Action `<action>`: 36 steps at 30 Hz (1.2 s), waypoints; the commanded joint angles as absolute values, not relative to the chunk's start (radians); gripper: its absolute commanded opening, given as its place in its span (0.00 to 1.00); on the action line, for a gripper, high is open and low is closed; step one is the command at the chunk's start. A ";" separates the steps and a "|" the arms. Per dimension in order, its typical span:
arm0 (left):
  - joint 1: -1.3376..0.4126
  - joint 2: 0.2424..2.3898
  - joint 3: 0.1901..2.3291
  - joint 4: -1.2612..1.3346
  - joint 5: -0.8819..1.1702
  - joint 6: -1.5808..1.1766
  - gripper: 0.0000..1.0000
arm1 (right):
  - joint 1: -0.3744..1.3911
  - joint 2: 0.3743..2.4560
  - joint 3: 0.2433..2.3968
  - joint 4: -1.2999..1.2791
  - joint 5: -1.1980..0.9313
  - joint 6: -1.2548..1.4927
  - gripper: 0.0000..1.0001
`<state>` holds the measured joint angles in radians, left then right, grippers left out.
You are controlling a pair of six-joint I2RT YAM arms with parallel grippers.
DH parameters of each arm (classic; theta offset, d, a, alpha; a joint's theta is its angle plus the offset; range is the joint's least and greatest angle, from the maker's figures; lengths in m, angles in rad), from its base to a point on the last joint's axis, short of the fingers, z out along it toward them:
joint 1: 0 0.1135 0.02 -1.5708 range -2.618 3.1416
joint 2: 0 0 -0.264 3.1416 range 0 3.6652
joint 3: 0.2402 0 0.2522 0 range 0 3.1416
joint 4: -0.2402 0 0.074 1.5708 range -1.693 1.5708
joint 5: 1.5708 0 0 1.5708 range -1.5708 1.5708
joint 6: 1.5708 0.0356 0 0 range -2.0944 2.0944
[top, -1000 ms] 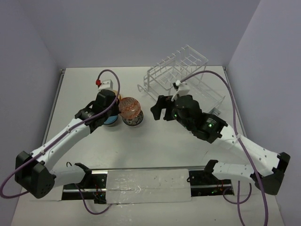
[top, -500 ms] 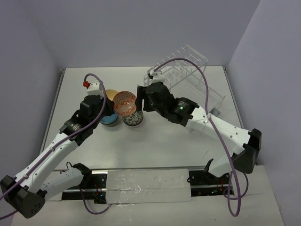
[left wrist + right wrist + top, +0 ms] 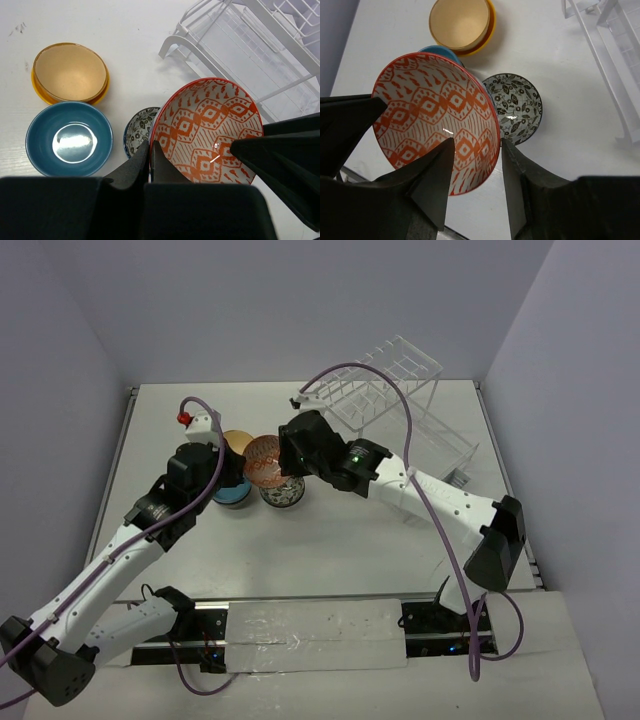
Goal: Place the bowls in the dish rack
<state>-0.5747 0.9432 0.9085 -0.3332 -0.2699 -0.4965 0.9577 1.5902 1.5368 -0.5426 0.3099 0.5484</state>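
Mid-table [image 3: 350,560], left arm [image 3: 130,540] and right arm [image 3: 440,502] flank the orange-patterned bowl [image 3: 265,462].

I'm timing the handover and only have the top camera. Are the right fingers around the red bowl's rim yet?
Observer: Yes. The right wrist view shows the right fingers straddling the rim of the red patterned bowl, one inside and one outside, spread apart.
Operator: Who is holding it, then?
Observer: The left fingers, shut on the near rim in the left wrist view.
Operator: Any bowls stacked on the table?
Observer: A tan bowl appears to sit nested inside the orange-yellow bowl.
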 commanded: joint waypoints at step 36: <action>-0.306 0.980 1.054 -0.443 -0.113 -0.560 0.99 | 0.939 1.506 1.610 -0.179 1.192 -0.317 0.00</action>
